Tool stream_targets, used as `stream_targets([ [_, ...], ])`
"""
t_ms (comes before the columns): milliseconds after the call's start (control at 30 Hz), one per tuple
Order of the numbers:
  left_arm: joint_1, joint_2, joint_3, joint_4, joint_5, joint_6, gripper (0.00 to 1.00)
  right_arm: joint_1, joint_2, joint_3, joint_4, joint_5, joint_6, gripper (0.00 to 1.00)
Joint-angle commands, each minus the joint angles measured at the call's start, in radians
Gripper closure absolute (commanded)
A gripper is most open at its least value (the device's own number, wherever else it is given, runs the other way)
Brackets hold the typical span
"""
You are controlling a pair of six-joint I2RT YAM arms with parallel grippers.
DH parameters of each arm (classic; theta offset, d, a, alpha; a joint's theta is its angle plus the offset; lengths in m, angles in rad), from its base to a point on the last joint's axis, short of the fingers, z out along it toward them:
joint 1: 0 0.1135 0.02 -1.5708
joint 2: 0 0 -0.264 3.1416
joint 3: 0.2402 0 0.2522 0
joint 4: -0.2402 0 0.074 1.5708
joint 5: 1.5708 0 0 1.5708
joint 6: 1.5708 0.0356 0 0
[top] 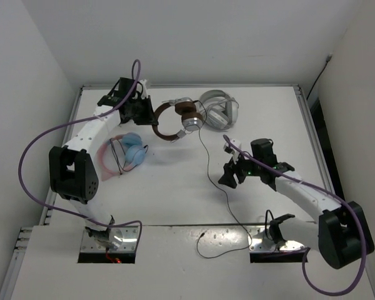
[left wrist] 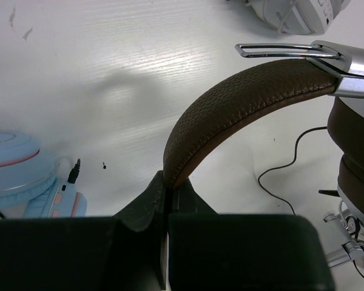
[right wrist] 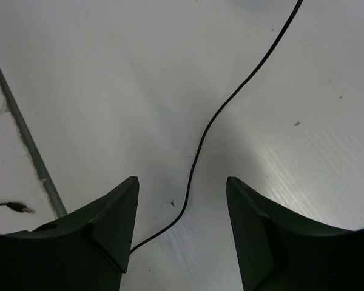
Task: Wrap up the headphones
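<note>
at far centre: l tool (left wrist: 166, 189) clamps headphones (left wrist: 230, 100) band; cable (right wrist: 230, 100) runs nearward btw parted r tool (right wrist: 182, 197)

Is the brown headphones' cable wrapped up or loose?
Loose. The cable trails from the headphones across the table to its near edge, none of it wound round them.

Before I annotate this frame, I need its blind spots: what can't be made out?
- Left wrist: the left gripper pinches the headphones; their earcups are cut by the right edge.
- Right wrist: the cable runs behind one finger of the open right gripper; its onward path is hidden.
- Top view: the table's left edge is partly hidden by the left arm.
</note>
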Motion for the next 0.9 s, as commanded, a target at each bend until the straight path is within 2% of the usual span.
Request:
stream_targets([
  [0, 0.019, -0.034, 0.008, 0.047, 0.067, -0.035, 1.00, 0.020, 0.026, 0.008, 0.119, 0.055, 0.059, 0.41],
  [33, 0.019, -0.034, 0.008, 0.047, 0.067, -0.035, 1.00, 0.031, 0.053, 0.025, 0.119, 0.067, 0.059, 0.42],
  [167, 0.028, -0.034, 0.026, 0.047, 0.077, -0.045, 1.00, 0.074, 0.168, 0.140, -0.089, 0.110, -0.030, 0.51],
  [367, 0.047, -0.043, 0.044, 0.047, 0.077, -0.045, 1.00, 0.065, 0.305, 0.290, -0.356, 0.086, -0.111, 0.50],
  [700, 0.076, -0.034, 0.063, 0.047, 0.077, -0.064, 1.00, 0.119, 0.317, 0.304, -0.449, 0.238, -0.142, 0.50],
  [867, 0.094, -0.014, 0.074, 0.047, 0.077, -0.084, 1.00, 0.166, 0.400, 0.336, -0.468, 0.297, -0.120, 0.48],
])
